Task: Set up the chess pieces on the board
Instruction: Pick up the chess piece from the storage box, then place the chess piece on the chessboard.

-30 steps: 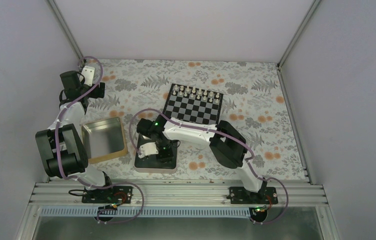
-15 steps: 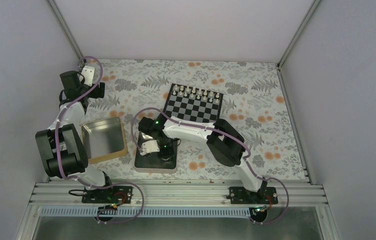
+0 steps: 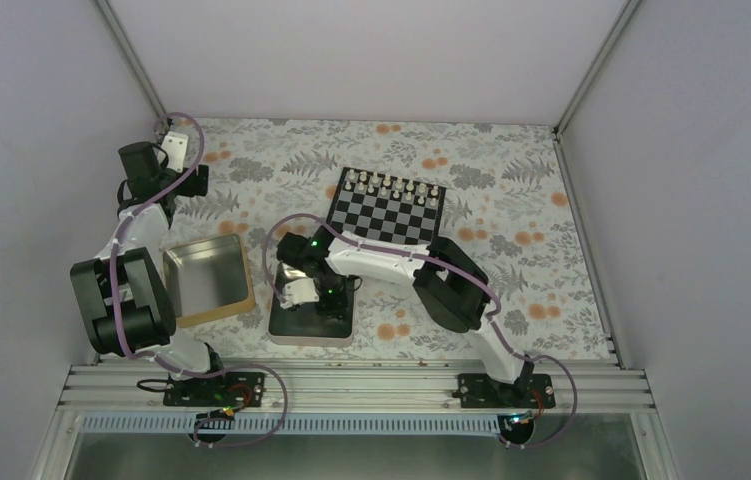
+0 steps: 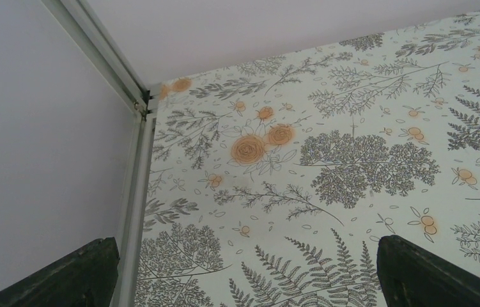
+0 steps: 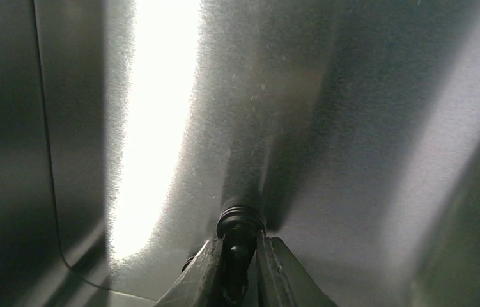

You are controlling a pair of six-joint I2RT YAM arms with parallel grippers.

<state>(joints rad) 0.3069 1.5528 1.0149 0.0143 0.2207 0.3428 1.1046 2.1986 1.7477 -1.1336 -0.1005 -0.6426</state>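
What lies where around me.
The board [image 3: 386, 222] lies mid-mat [image 3: 511, 200], pieces [image 3: 391, 184] lined along its far edge. Before it, slightly left, sits a tin [image 3: 311, 340]; my right gripper [image 5: 240, 246] is down inside it, a chess piece [image 5: 240, 220] between its fingers. A second tin [image 3: 213, 272] lies left of the first. My left gripper [image 4: 247, 256] hangs over the mat's far left corner.

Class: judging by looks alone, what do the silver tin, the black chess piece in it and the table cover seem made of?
The silver tin: probably brushed metal; satin sheen, bright light streak. The chess piece: dark, faintly glossy, perhaps plastic; unclear. The table cover: matt printed cloth or paper, fern and flower pattern.
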